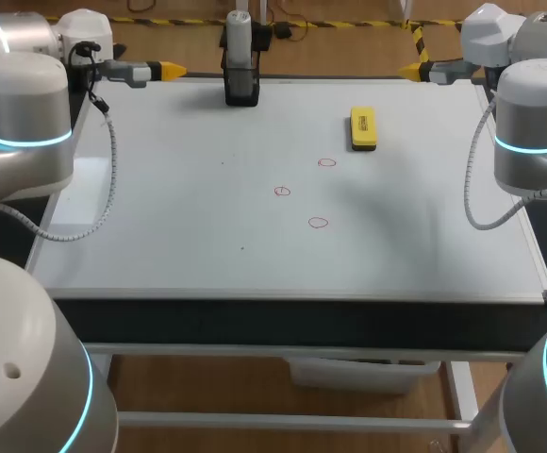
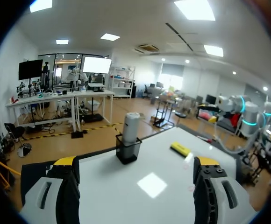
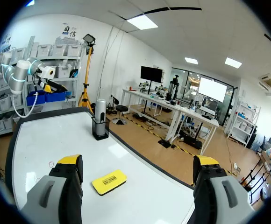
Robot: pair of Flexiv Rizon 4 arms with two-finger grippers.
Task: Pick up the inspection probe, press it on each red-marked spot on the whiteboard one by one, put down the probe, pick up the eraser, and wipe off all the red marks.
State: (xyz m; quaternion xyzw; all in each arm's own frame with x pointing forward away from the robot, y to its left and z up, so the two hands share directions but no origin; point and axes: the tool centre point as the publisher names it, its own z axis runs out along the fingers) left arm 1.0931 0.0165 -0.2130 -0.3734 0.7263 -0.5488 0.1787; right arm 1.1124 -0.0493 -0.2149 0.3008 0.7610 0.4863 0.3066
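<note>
Left gripper has its two yellow-tipped fingers spread wide with nothing between them, and the right gripper is spread the same way, also holding nothing. That is plain only in the wrist views: from the head view each gripper is seen side-on at a far corner of the whiteboard, left at the far left and right at the far right, and the gap between the fingers cannot be judged there.

The inspection probe stands upright in a dark holder at the middle of the board's far edge. Both wrist views show it ahead of their fingers, well apart from them. The yellow eraser lies flat on the board, to the right of the holder and nearer the right gripper (in the right wrist view it sits just ahead of the open fingers).

Three red marks, small rings, sit near the middle of the board, nearer than the eraser and well apart from the probe. Only the head view shows all three; the right wrist view shows one beside one of its fingers, and in the left wrist view they cannot be made out for certain.
</note>
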